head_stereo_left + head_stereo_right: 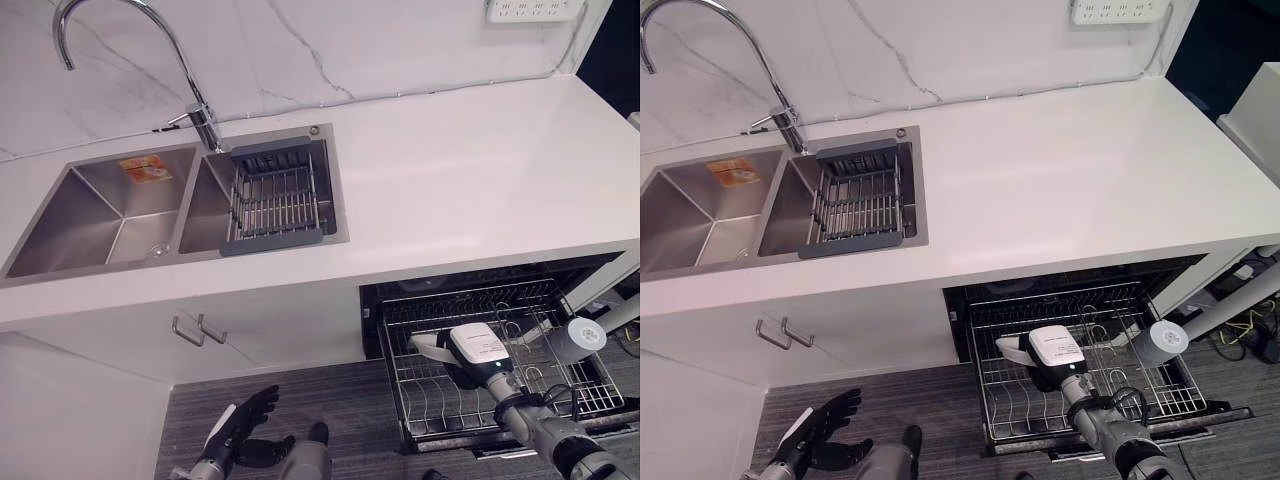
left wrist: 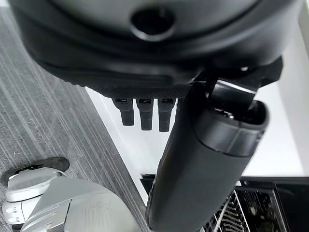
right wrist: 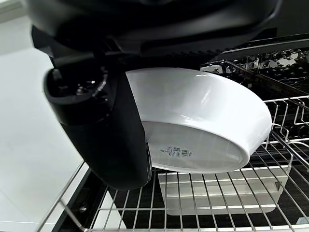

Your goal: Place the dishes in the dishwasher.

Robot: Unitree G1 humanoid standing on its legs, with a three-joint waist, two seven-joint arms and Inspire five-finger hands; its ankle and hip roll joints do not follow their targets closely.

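Note:
My right hand [image 1: 472, 362] is shut on a white bowl [image 3: 193, 121], thumb [image 3: 113, 140] on its outside wall. The bowl [image 1: 1011, 350] is tilted on edge just above the pulled-out wire rack [image 1: 440, 405] of the dishwasher under the counter; whether it touches the wires I cannot tell. The rack [image 3: 207, 203] below it has bare tines and a pale plastic holder. My left hand [image 1: 243, 420] hangs low over the floor in front of the cabinet, open, fingers [image 2: 141, 113] straight and holding nothing.
A double steel sink [image 1: 105, 215] with a faucet [image 1: 150, 30] is set in the white counter [image 1: 470, 170]; a grey drying basket [image 1: 275, 195] sits in its right basin. Cabinet handles [image 1: 198, 330] are left of the dishwasher. A grey cup stands upside down in the rack's right side.

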